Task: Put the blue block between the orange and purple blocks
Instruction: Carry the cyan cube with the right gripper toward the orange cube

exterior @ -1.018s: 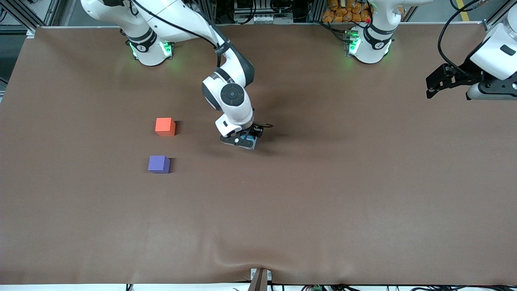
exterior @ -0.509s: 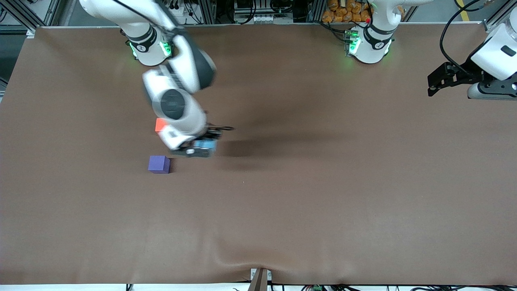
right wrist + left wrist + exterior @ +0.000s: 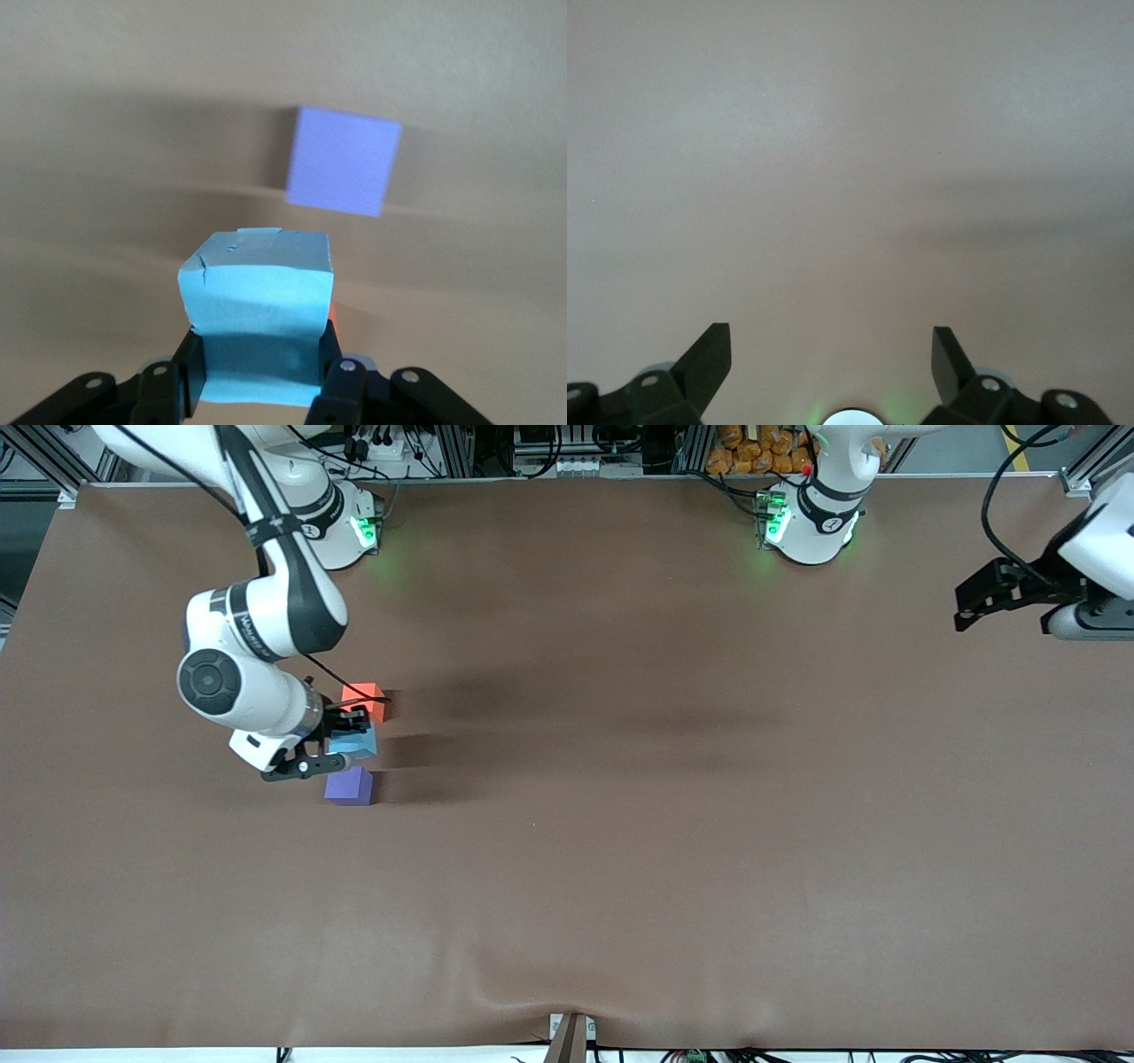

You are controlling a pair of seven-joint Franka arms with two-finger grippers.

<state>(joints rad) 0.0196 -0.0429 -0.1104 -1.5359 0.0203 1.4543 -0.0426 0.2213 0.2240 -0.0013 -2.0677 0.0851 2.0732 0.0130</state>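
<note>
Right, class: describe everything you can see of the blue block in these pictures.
The blue block is a small, light sky-blue matte cube with a cracked, slightly dented top edge. The right tool is shut on it, its black fingers pressing two opposite faces. It sits roughly level over the gap between the orange block and the purple block. It does not touch the table.

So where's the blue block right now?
In the front view, the blue block is held in the right claw over the gap between the orange block and purple block.
</note>
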